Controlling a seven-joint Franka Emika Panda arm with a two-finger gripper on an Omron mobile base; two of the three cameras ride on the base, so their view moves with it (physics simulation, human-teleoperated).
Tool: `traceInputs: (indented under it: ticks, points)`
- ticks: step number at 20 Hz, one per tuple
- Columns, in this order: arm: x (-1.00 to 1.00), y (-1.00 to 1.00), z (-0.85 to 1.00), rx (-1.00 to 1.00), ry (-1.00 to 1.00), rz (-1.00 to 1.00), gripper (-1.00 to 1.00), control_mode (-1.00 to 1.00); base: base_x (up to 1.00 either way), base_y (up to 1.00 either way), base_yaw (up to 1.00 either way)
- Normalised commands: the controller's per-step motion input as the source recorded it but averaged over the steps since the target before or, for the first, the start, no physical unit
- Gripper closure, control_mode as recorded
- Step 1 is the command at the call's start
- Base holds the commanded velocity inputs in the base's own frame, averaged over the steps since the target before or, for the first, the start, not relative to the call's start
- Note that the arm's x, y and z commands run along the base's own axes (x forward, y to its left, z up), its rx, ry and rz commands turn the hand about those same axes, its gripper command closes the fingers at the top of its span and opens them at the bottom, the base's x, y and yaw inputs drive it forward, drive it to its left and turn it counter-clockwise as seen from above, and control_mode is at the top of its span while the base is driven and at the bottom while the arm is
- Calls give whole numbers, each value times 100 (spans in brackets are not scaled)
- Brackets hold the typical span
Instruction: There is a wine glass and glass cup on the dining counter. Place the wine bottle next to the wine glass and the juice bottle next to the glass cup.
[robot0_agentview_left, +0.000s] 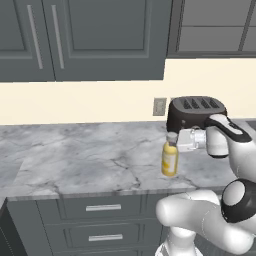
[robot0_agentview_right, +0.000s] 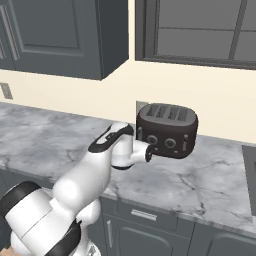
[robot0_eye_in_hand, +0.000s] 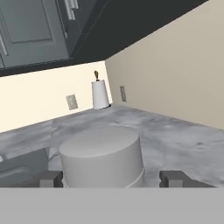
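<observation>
The juice bottle (robot0_agentview_left: 170, 159), yellow with a pale cap, stands upright on the marble worktop (robot0_agentview_left: 90, 155) just in front of the toaster. My gripper (robot0_agentview_left: 173, 138) reaches in from the right at cap height. In the hand view the pale cap (robot0_eye_in_hand: 100, 153) sits between my two fingertips (robot0_eye_in_hand: 175, 178), with my gripper (robot0_eye_in_hand: 112, 178) straddling it. A narrow gap still shows on the right side of the cap. The wine bottle, wine glass, glass cup and dining counter are out of view.
A dark four-slot toaster (robot0_agentview_left: 195, 112) (robot0_agentview_right: 167, 130) stands against the wall right behind the bottle. A paper towel roll (robot0_eye_in_hand: 100, 94) stands in the far corner of the worktop. Dark cabinets hang above, and drawers (robot0_agentview_left: 102, 207) lie below the front edge.
</observation>
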Motion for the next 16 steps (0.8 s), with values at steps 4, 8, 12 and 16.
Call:
traceInputs:
  ticks: [4,8,12,16]
  points:
    - [-13,0,37,9,0,3,100,-100,0,0,0]
    - [-37,-1,55,0,1,9,100,-100,0,0,0]
    - [-55,-5,55,0,0,8,100,-100,0,0,0]
    - [-59,-5,52,0,0,4,100,-100,0,0,0]
